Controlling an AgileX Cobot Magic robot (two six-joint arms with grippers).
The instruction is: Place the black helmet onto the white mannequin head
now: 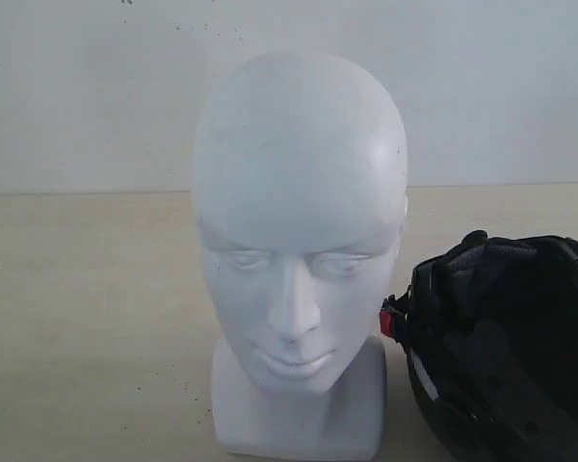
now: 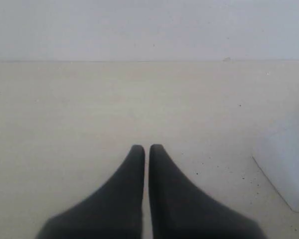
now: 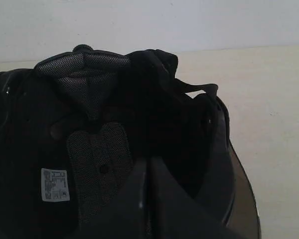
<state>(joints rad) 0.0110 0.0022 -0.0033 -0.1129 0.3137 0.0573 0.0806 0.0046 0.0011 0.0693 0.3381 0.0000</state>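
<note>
In the exterior view, the white mannequin head [image 1: 299,192] stands upright at the middle of a pale table [image 1: 87,318], its closed-eyed face turned toward the camera. The black helmet [image 1: 506,356] lies just to its right on the table, opening upward so you see the dark padded lining. Its small red buckle [image 1: 387,323] sits right beside the head's neck; you cannot tell whether they touch. Neither of your grippers shows here.

In the left wrist view, your left gripper [image 2: 147,148] is clenched, its two dark fingers drawn together with only a thin slit between them and nothing in them. It hangs over bare table, and a corner of the head's white base [image 2: 286,169] shows at the edge.

In the right wrist view, your right gripper [image 3: 147,162] is also clenched and empty, poised over the helmet's open interior. A white label [image 3: 55,184] is on the lining, and the brownish visor [image 3: 241,194] curves alongside.
</note>
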